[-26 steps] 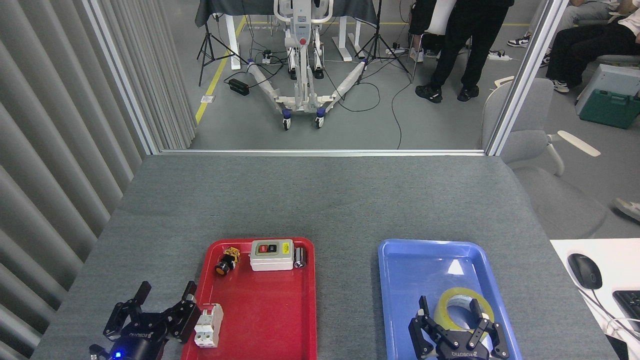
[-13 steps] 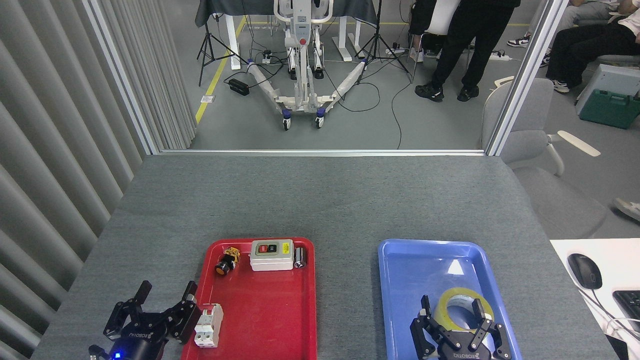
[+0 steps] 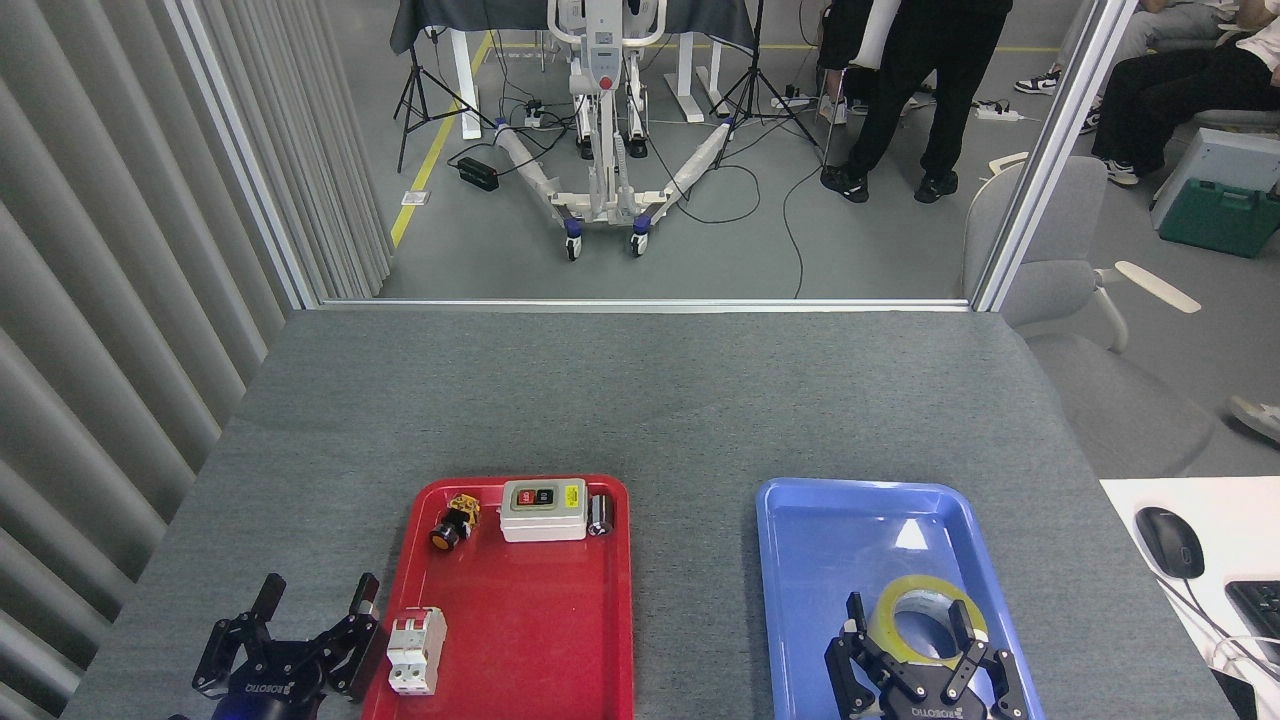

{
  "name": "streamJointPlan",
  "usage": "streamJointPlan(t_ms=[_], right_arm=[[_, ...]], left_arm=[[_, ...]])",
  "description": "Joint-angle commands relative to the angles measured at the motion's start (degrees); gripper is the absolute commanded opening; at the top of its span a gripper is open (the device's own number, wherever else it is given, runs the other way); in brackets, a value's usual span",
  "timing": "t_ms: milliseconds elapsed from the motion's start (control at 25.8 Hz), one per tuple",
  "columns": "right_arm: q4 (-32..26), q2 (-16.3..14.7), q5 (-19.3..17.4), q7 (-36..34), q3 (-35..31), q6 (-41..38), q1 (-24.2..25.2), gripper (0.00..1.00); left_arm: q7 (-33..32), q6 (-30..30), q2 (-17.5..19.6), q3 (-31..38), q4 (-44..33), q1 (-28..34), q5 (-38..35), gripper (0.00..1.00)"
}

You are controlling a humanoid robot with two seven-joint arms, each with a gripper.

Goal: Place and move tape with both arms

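Observation:
The roll of yellow tape (image 3: 905, 598) lies flat in the near part of the blue tray (image 3: 800, 560), its white core facing up. My right gripper (image 3: 925, 635) reaches over it from the bottom edge, open. One finger sits left of the roll and one over its right side. My left gripper (image 3: 320, 605) is open at the bottom left, just outside the red tray (image 3: 530, 620), with nothing between its fingers. The near side of the tape is hidden by the right gripper.
In the red tray are a white circuit breaker (image 3: 416, 652) close to my left gripper, a grey switch box (image 3: 543, 509), a yellow-black push button (image 3: 455, 520) and a small metal cylinder (image 3: 600, 514). A mouse (image 3: 1169, 541) lies on a white desk at right. People stand beyond the table.
My left gripper has drawn back toward the bottom edge, away from the circuit breaker. My right gripper slid slightly nearer the bottom edge; the tape stayed in the blue tray.

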Motion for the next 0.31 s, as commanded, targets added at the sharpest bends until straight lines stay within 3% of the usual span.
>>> streamJointPlan(t_ms=[0, 272], right_arm=[[0.00, -0.04, -0.01, -0.10, -0.30, -0.07, 0.00, 1.00], [0.00, -0.04, -0.01, -0.19, -0.21, -0.34, 0.00, 1.00]], left_arm=[[1.00, 0.03, -0.06, 0.08, 0.19, 0.49, -0.42, 1.00], [0.30, -0.41, -0.32, 1.84, 0.37, 0.49, 1.25, 1.00]])
